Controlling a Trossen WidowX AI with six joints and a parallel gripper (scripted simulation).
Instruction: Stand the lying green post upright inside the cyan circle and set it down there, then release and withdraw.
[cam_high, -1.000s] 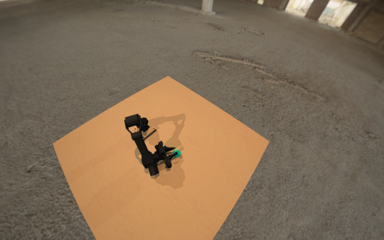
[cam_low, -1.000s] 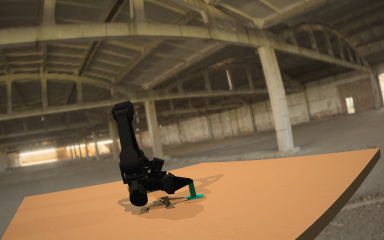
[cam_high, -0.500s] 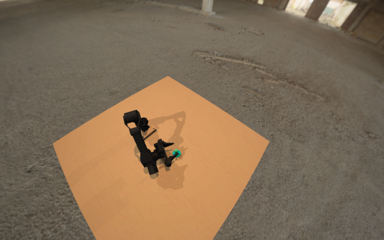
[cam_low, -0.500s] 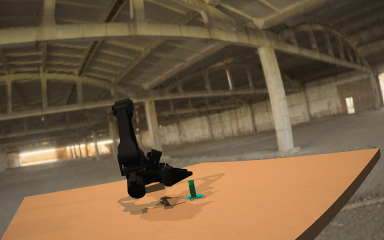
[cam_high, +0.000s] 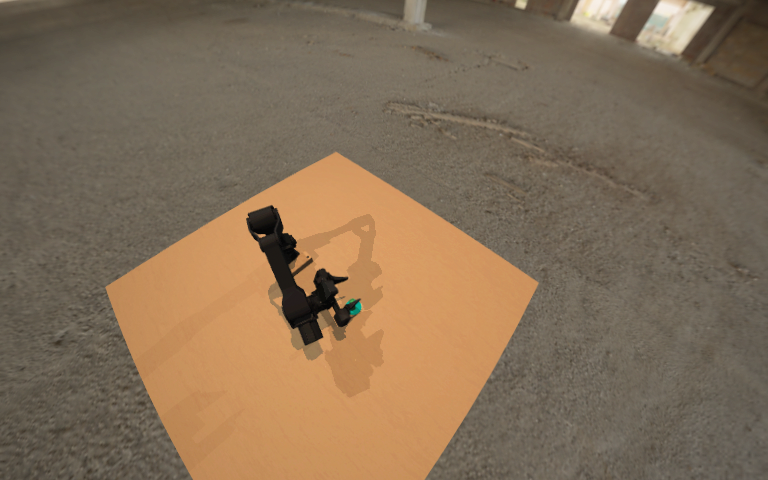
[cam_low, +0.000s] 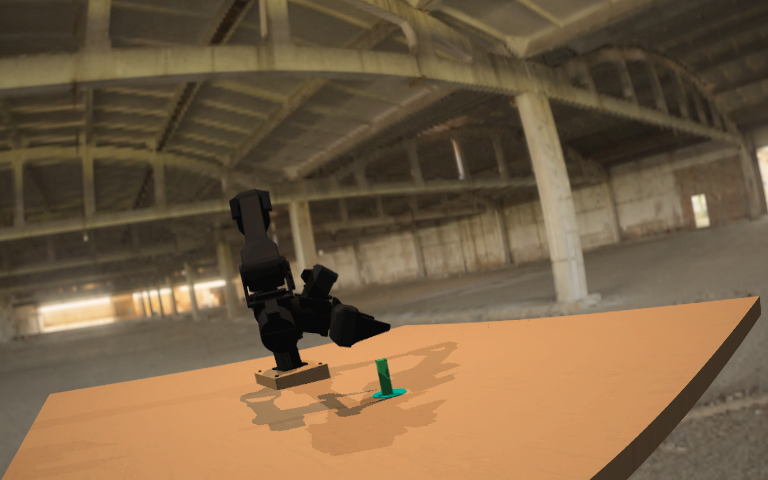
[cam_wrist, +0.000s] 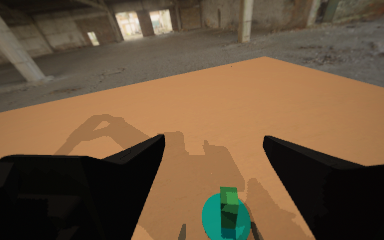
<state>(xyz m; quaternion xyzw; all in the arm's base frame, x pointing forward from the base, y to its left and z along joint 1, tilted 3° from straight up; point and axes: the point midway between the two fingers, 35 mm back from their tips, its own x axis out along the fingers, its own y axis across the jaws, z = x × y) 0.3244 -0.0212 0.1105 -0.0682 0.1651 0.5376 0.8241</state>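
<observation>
The green post (cam_low: 384, 376) (cam_wrist: 229, 196) stands upright on the cyan circle (cam_high: 357, 309) (cam_low: 399, 391) (cam_wrist: 211, 217), with its base inside the rim in the exterior view. In the top view a finger covers part of the circle and the post cannot be made out. My gripper (cam_high: 353, 289) (cam_low: 389, 326) (cam_wrist: 213, 140) is wide open with nothing between its fingers. It is raised above the post's top, apart from it. In the wrist view the post shows low in the frame, below the level of the fingertips.
The orange table top (cam_high: 453, 316) (cam_low: 538, 384) (cam_wrist: 280, 95) carries the arm's base block (cam_low: 300, 376), left of the circle in the exterior view. Shadows of the arm fall around the circle. Grey floor lies beyond the table edges.
</observation>
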